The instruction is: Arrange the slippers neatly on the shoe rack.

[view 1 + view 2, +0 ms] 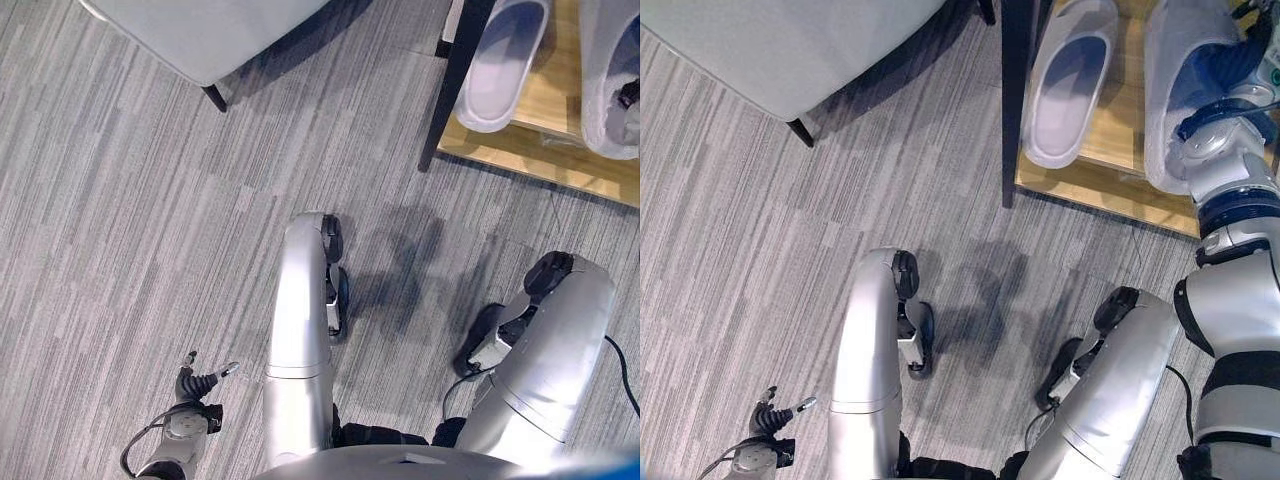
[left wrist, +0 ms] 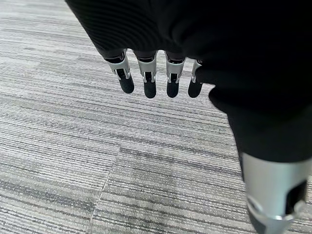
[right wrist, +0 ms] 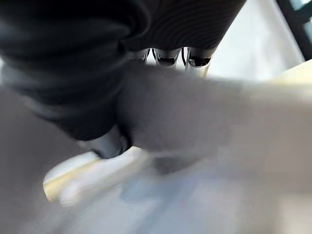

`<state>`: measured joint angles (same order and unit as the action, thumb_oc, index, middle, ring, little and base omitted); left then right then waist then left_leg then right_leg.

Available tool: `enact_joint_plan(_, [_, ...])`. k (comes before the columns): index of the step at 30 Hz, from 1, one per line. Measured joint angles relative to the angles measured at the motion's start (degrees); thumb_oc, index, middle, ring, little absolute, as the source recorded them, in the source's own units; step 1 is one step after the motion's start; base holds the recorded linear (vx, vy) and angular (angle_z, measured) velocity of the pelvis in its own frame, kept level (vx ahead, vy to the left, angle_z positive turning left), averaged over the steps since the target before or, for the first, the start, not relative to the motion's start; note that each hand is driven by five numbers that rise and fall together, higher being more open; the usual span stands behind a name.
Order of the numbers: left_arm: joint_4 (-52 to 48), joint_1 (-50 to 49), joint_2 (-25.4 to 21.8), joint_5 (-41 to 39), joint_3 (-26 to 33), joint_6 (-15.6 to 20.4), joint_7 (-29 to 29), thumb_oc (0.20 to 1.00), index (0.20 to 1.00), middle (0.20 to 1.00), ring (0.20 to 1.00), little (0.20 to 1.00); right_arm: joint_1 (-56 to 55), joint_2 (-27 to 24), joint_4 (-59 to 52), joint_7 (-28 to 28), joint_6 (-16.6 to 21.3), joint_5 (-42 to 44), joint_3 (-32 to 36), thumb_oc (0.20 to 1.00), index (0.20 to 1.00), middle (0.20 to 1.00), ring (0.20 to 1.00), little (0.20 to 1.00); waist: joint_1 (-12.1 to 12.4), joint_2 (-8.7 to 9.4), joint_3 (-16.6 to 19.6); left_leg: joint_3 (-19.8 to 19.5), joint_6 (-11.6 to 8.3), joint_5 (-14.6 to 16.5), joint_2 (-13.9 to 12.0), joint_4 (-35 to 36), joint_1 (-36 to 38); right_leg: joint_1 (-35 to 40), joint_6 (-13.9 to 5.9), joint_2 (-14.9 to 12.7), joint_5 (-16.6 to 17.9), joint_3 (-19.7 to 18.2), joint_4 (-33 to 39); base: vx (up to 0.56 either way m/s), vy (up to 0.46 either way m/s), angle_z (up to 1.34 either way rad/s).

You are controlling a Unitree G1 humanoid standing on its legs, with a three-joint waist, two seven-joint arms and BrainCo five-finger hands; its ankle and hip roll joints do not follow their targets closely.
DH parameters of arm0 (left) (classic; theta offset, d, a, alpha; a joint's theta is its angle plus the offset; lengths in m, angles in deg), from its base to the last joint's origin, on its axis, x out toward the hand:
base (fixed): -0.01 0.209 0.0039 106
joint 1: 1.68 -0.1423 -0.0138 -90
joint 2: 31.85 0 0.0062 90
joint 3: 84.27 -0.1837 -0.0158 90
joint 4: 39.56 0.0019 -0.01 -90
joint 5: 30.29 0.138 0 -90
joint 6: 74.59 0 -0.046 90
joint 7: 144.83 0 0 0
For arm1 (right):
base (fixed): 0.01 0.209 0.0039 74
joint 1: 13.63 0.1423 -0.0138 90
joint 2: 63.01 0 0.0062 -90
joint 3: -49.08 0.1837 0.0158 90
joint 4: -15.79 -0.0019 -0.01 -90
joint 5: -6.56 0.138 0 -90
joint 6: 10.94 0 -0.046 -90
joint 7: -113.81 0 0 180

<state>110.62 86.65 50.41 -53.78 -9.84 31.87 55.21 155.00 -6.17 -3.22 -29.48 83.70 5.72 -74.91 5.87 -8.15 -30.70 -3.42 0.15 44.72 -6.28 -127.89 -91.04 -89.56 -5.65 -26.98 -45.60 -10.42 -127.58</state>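
The left hand (image 1: pixel 190 392) hangs low over the grey striped carpet floor (image 1: pixel 120 220), its fingers (image 2: pixel 147 84) straight and relaxed, holding nothing. On the light wooden shoe rack shelf (image 1: pixel 1110 120), edged by a dark upright post (image 1: pixel 1014 100), two pale grey slippers lie side by side: the left slipper (image 1: pixel 1068 85) rests free, while the right hand (image 1: pixel 1210 120) sits inside the right slipper (image 1: pixel 1175 60). Its fingers are hidden by the slipper, so their state cannot be told. A pale grey seat with a dark leg (image 1: pixel 200 35) stands on the floor well apart.
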Motion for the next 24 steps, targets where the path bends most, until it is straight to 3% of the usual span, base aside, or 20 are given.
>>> enact_joint_plan(3, [-0.9, 0.2, -0.1, -0.4, -0.5, -0.1, -0.2, 1.000, 1.000, 1.000, 1.000, 1.000, 0.0, 0.9, 0.0, 0.2, 0.1, 4.2, 4.3, 1.000, 1.000, 1.000, 1.000, 1.000, 0.2, 0.00, 0.0, 0.1, 0.03, 0.0, -0.4, 0.9, 0.5, 0.1, 0.20, 0.0, -0.1, 0.2, 0.5, 0.00, 0.000, 0.00])
enact_joint_plan(10, [-3.9, 1.5, -1.9, -0.2, -2.2, 0.2, -1.6, 1.000, 1.000, 1.000, 1.000, 1.000, -0.1, 2.2, -1.9, -0.2, 0.6, 6.3, 4.2, 1.000, 1.000, 1.000, 1.000, 1.000, 1.3, 0.10, -0.1, 1.2, -1.01, -2.4, -0.7, 7.4, 2.8, 1.8, 1.42, -0.2, 1.3, 3.1, 6.1, -0.07, -0.003, -0.01])
enact_joint_plan(14, [0.0, 2.7, -1.5, -0.1, -4.2, -1.4, -3.9, 1.000, 1.000, 1.000, 1.000, 1.000, -1.2, 7.7, -1.2, -0.7, -0.2, 6.4, 4.5, 1.000, 1.000, 1.000, 1.000, 1.000, -0.2, 1.03, -0.6, -0.4, -0.50, -2.1, -1.7, 4.7, 2.5, 2.0, 2.13, 0.7, 1.4, 3.2, 4.1, -0.04, 0.023, -0.09])
enact_joint_plan(24, [3.3, 6.2, 0.4, 0.6, -6.9, -3.6, -5.9, 1.000, 1.000, 1.000, 1.000, 1.000, 3.7, 10.6, 8.2, -5.0, -2.1, 8.8, 1.1, 1.000, 1.000, 1.000, 1.000, 1.000, -0.5, 1.13, -0.6, -0.5, -0.90, -2.4, -1.6, 3.1, 2.1, 2.0, 1.55, 1.0, 1.9, 2.7, 2.7, -0.03, 0.010, -0.01])
